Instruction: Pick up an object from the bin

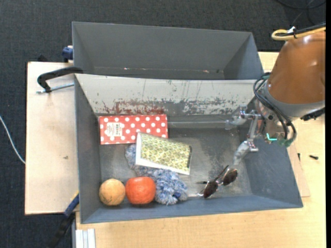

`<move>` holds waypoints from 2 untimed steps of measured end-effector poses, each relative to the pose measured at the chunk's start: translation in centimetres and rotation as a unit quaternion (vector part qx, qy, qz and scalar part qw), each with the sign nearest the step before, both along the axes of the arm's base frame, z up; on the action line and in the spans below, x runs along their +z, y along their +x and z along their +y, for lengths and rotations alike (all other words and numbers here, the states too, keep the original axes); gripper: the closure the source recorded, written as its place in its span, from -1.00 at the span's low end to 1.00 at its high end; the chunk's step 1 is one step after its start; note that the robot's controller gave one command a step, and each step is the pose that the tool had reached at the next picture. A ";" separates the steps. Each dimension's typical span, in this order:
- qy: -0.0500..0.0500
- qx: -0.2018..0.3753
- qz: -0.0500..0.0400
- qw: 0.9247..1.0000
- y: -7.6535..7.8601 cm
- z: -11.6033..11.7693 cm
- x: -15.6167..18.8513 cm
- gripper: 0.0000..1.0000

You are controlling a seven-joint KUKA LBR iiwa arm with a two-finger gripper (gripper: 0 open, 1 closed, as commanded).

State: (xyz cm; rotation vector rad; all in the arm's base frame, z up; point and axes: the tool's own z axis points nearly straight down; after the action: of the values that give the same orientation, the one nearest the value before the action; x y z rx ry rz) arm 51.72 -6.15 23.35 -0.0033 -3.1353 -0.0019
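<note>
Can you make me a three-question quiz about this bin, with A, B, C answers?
1. Which thing lies nearest the gripper? A sunglasses B dotted box C toy car
2. How many round balls lie front left? A one B two C four
3. How is the green patterned box? A flat on the blue cloth B standing on end C under the dotted box
Answers: 1 A: they lie closest to it. 2 B: a tan ball and a red ball, side by side. 3 A: it rests flat on the cloth.
</note>
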 end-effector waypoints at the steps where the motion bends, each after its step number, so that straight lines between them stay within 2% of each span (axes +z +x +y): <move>1: 0.000 0.001 -0.003 1.000 0.1 0.0 0.4 -1.00; 2: -0.001 0.032 -0.007 0.999 -0.2 0.7 -2.3 -1.00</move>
State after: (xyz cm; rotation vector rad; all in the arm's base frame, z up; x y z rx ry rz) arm 51.55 -5.48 21.03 0.0975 -3.1485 0.0015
